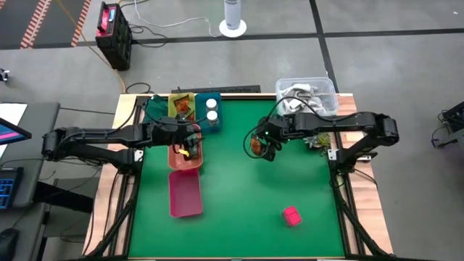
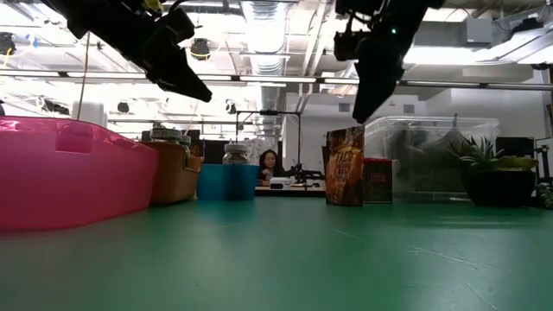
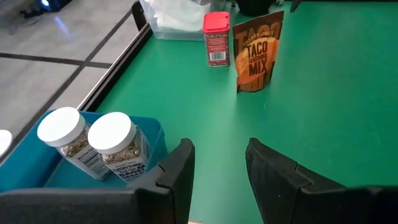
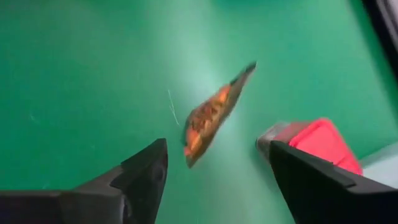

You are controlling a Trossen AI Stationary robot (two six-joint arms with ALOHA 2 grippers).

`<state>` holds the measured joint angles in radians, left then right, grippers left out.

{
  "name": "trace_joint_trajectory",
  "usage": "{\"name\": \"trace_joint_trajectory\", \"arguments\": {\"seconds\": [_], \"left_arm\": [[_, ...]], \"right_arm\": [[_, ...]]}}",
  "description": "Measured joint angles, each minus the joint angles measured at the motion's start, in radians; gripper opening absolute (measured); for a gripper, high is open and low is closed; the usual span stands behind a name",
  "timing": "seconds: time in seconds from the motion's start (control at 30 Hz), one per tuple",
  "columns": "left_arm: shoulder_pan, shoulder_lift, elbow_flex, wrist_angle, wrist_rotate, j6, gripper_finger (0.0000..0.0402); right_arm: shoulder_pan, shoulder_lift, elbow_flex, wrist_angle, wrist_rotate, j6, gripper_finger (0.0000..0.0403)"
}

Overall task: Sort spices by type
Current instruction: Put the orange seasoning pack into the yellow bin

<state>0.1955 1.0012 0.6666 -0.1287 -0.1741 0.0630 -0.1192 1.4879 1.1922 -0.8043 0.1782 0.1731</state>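
An orange-brown taco mix sachet (image 2: 345, 166) stands upright on its lower edge on the green mat, with a red-lidded jar (image 2: 378, 180) just behind it. My right gripper (image 4: 217, 168) hangs open above the sachet (image 4: 211, 118), fingers pointing steeply down, clear of it. My left gripper (image 3: 217, 165) is open with nothing between its fingers and hovers over the orange tray (image 1: 187, 156). Two white-lidded jars (image 3: 93, 140) stand in the blue tray (image 1: 212, 109). A pink block (image 1: 291, 215) lies near the front right.
An empty pink tray (image 1: 185, 192) lies in front of the orange one. Yellow and green trays (image 1: 170, 106) sit at the far left. A clear tub (image 1: 308, 94) of clutter stands at the far right corner, a potted plant (image 2: 497, 173) beside it.
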Motion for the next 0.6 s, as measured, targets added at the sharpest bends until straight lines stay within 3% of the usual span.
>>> {"name": "trace_joint_trajectory", "arguments": {"seconds": [0.33, 0.43, 0.6], "left_arm": [[0.0, 0.0, 0.0, 0.049, 0.005, -0.011, 0.0137], [0.0, 0.0, 0.0, 0.063, 0.012, -0.025, 0.0137], [-0.002, 0.024, 0.0, 0.136, 0.093, -0.027, 0.0137]], "right_arm": [[-0.008, -0.002, -0.102, 0.175, -0.002, -0.003, 0.0257], [-0.015, -0.002, -0.129, 0.202, -0.001, -0.014, 0.0212], [-0.014, -0.002, -0.168, 0.258, -0.002, -0.028, 0.0101]]}}
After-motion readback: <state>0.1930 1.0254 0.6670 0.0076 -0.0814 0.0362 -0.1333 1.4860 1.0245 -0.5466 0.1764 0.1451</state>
